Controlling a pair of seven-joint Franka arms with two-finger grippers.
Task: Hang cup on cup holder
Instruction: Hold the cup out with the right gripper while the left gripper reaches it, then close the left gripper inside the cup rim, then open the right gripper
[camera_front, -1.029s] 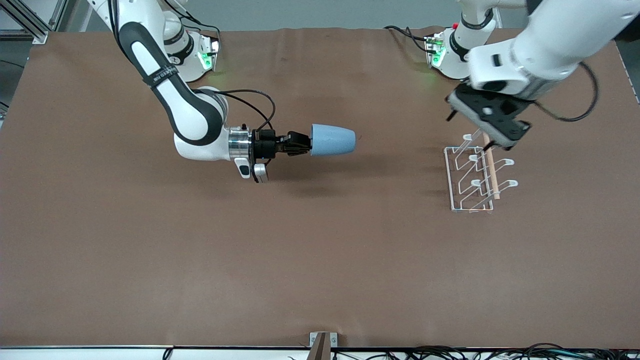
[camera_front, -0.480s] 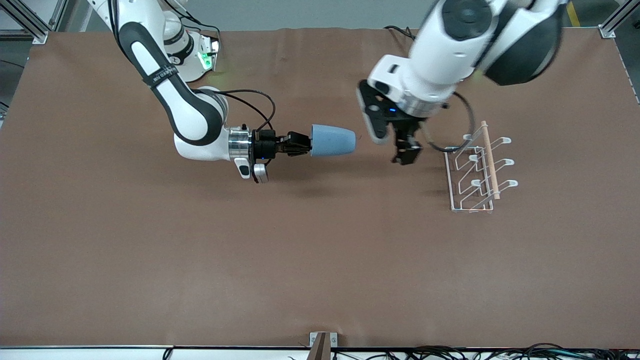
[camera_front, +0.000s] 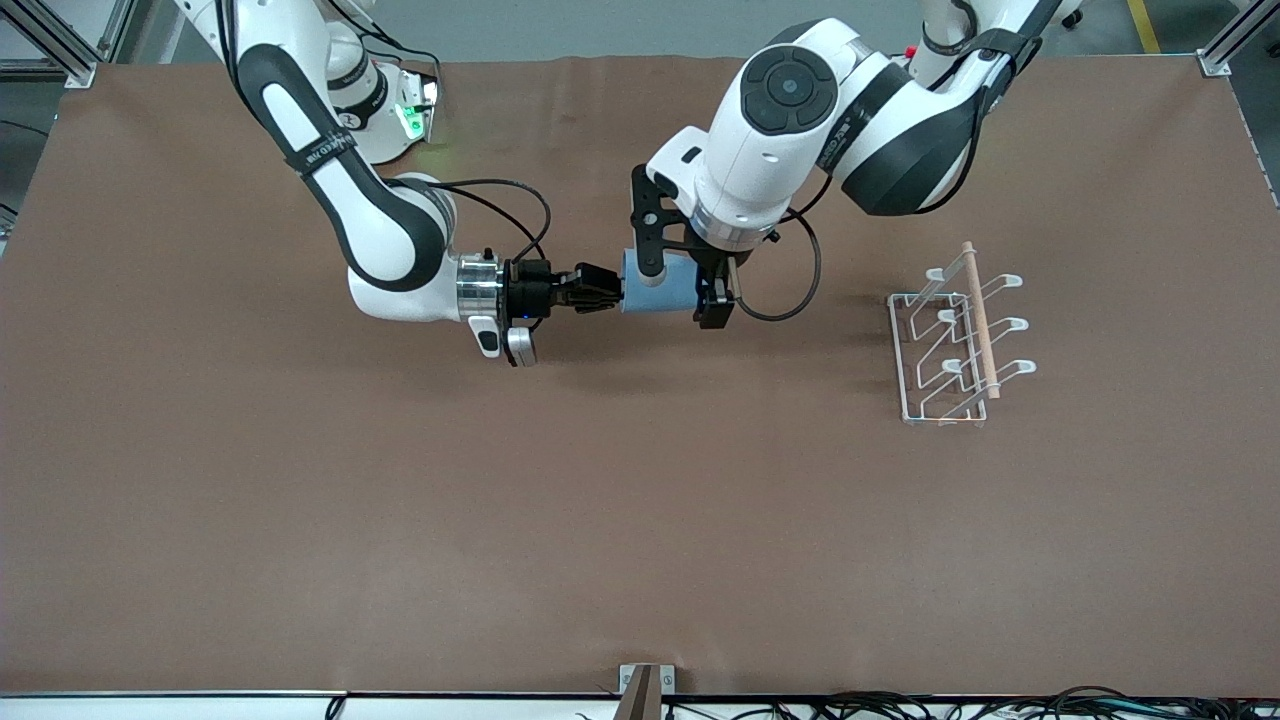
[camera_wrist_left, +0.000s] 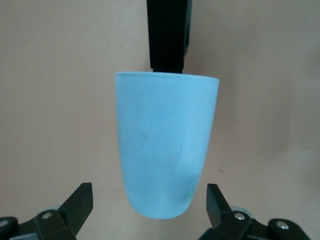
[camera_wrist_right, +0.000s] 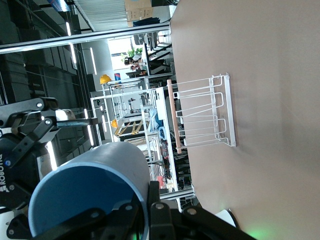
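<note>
Two robot hands meet at one light-blue cup (camera_front: 660, 283) held on its side in the air above the middle of the brown counter (camera_front: 560, 500). The right hand (camera_front: 612, 286) pinches the cup by its rim, one finger inside the mouth (the wrist view shows the dark finger against the inner wall), with the closed base pointing toward the left arm's end of the counter. The left hand (camera_front: 682, 283) straddles the cup's closed end from above with its fingers (camera_wrist_left: 80, 202) spread wide, one to each side of the cup and neither touching it. Well apart from the cup, toward the left arm's end of the counter, the white wire cup holder (camera_front: 950, 345) stands upright with its looped prongs bare and its wooden rod (camera_front: 978, 318) running along the top.
</note>
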